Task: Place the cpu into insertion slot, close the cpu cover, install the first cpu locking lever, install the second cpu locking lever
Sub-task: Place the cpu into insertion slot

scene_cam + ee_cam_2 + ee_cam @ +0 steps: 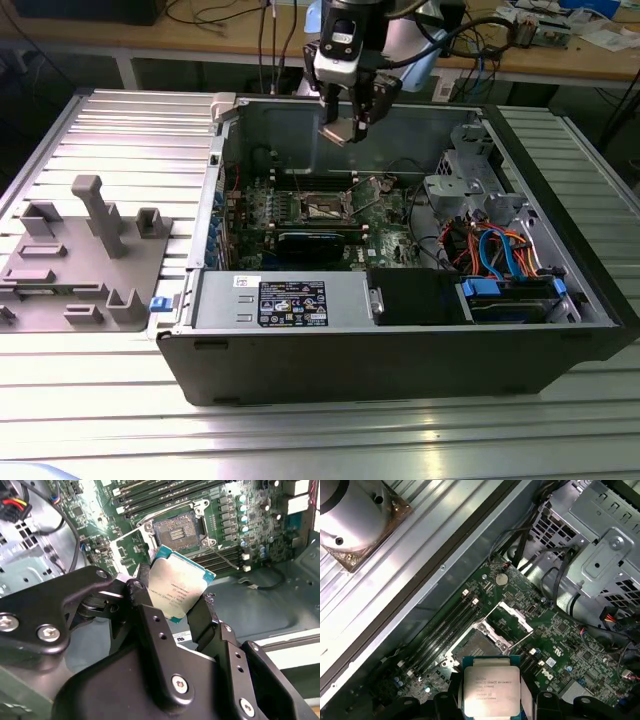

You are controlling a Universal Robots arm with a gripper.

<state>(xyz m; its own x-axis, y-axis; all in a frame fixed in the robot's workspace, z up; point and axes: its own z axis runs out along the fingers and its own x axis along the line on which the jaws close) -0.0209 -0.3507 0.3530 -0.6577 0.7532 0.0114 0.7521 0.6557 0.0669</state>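
My gripper (350, 128) hangs above the open computer case, over its back wall, shut on the cpu (336, 133). The cpu (180, 580) is a flat square chip with a silvery top, tilted and pinched by its edges between the black fingers (205, 612). In the first wrist view the cpu (491, 687) sits between the gripper's (492, 702) two fingers. The insertion slot (325, 207) lies below on the green board, its dark centre (177, 530) bare. The cpu cover (512, 616) stands swung up beside the insertion slot (479, 642).
A grey power supply (280, 300) fills the case front and a drive cage (470, 180) with orange and blue cables (500, 250) stands at the exterior view's right. Memory slots (445, 625) run beside the socket. A grey fixture (80, 250) sits on the ribbed table (130, 130).
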